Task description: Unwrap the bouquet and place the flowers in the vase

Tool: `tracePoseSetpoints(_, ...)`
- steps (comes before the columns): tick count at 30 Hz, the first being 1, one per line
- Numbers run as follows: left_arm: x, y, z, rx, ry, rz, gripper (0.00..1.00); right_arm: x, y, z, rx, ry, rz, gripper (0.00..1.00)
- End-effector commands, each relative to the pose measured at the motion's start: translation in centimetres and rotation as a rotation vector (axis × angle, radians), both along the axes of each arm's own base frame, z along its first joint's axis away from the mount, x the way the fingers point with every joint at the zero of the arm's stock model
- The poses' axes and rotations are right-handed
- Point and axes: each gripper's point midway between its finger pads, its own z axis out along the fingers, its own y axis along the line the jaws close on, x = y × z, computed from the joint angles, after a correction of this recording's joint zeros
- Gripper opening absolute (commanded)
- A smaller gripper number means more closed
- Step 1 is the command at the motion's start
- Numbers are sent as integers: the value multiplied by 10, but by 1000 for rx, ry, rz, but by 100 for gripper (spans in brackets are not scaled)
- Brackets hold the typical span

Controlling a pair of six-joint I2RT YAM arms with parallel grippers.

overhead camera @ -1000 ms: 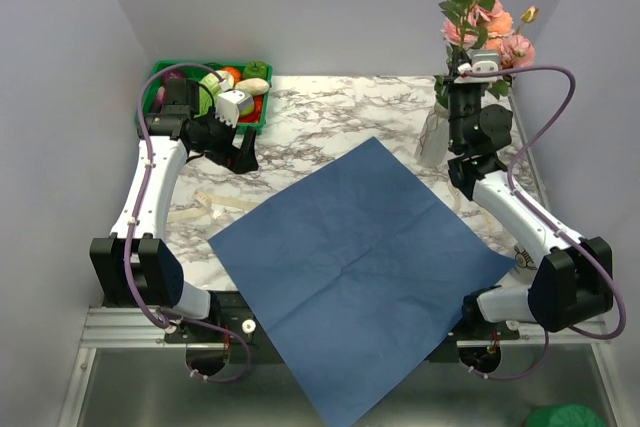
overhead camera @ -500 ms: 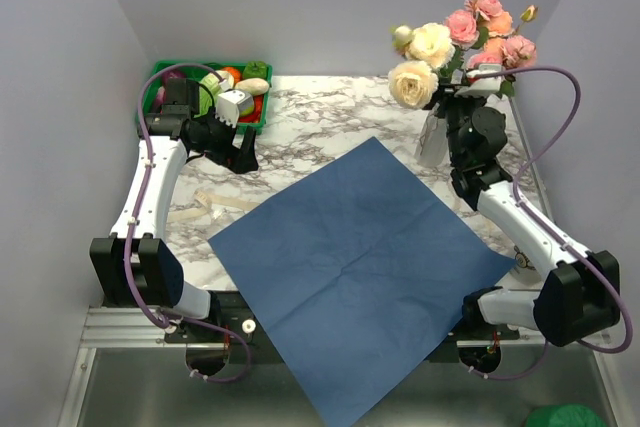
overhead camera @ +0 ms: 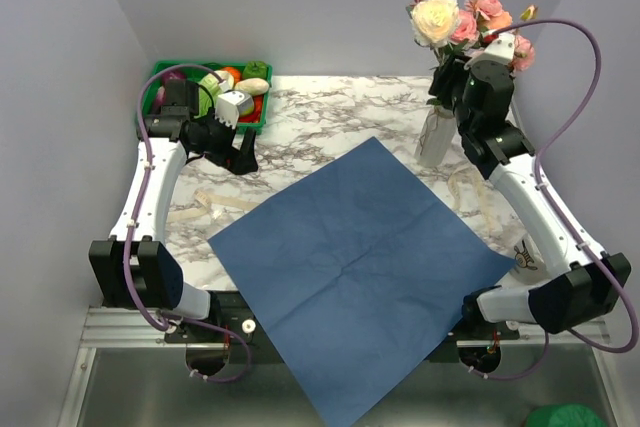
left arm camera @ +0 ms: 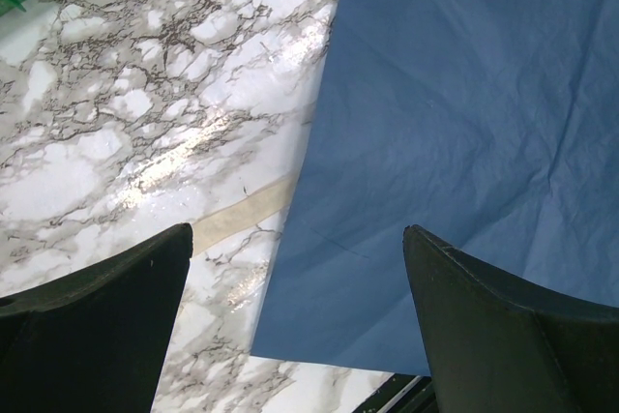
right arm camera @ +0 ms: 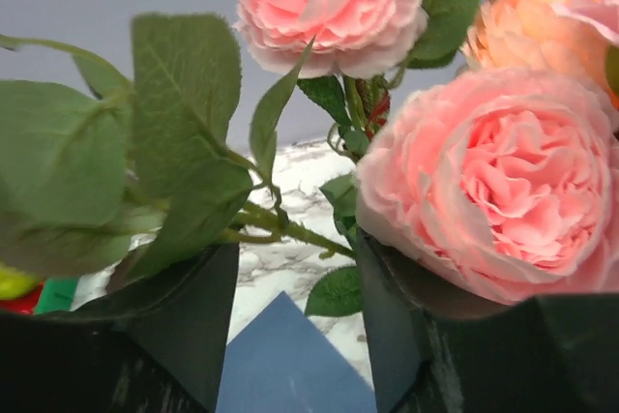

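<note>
The flowers (overhead camera: pixel 450 22), pink, peach and cream roses, stand upright in the slim pale vase (overhead camera: pixel 432 142) at the back right. My right gripper (overhead camera: pixel 448 75) is up among the leaves just above the vase mouth. In the right wrist view its jaws (right arm camera: pixel 295 278) stand open, with a green stem (right arm camera: pixel 290 229) crossing at the fingertips and a pink rose (right arm camera: pixel 493 181) resting on the right finger; nothing is pinched. The blue paper (overhead camera: pixel 360 267) lies flat and unfolded. My left gripper (overhead camera: pixel 243 159) hangs open over the paper's left edge (left arm camera: pixel 464 94), empty (left arm camera: pixel 295 268).
A green crate (overhead camera: pixel 165 77) of toy vegetables sits at the back left. One beige ribbon (overhead camera: pixel 215 202) lies left of the paper, seen as a strip (left arm camera: pixel 242 212) below my left gripper; another ribbon (overhead camera: pixel 470 197) lies by the right arm. The paper overhangs the table's near edge.
The right gripper has opened and come down a little in the foliage. The cream roses tipped to the left, then settled upright and lower in the vase. The left arm has not moved.
</note>
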Motion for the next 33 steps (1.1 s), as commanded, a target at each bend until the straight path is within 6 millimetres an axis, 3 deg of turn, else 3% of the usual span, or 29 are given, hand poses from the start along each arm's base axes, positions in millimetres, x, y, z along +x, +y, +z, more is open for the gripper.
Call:
tracePoseSetpoints(1,-6,-1,7,2,-29,-14,99,-26,-20,-36,108,141,-129,45)
tracePoseSetpoints(6,-6,-1,8,-3,-25,-14,99,-37,-26,-56,173,185,-186,40)
tracePoseSetpoints(12,-9,-2,7,-6,-23,-18,99,-54,-18,-61,122,179,-103,53)
tracePoseSetpoints(15,-8,-1,5,-9,-17,-4,99,-71,-9,-67,89,168,-14,65)
tracePoseSetpoints(17,-7,-1,4,-10,-17,10,99,-81,-2,-77,79,190,41,81)
tracePoseSetpoints(18,-6,0,7,-11,-28,20,99,-84,0,-83,61,211,64,96)
tracePoseSetpoints(19,-6,-1,7,-14,-32,28,99,-89,11,-88,52,234,128,100)
tracePoseSetpoints(28,-1,0,23,-42,-79,104,99,-121,54,-91,48,211,406,100)
tracePoseSetpoints(33,-1,1,18,-46,-84,118,99,-129,73,-102,49,233,485,100)
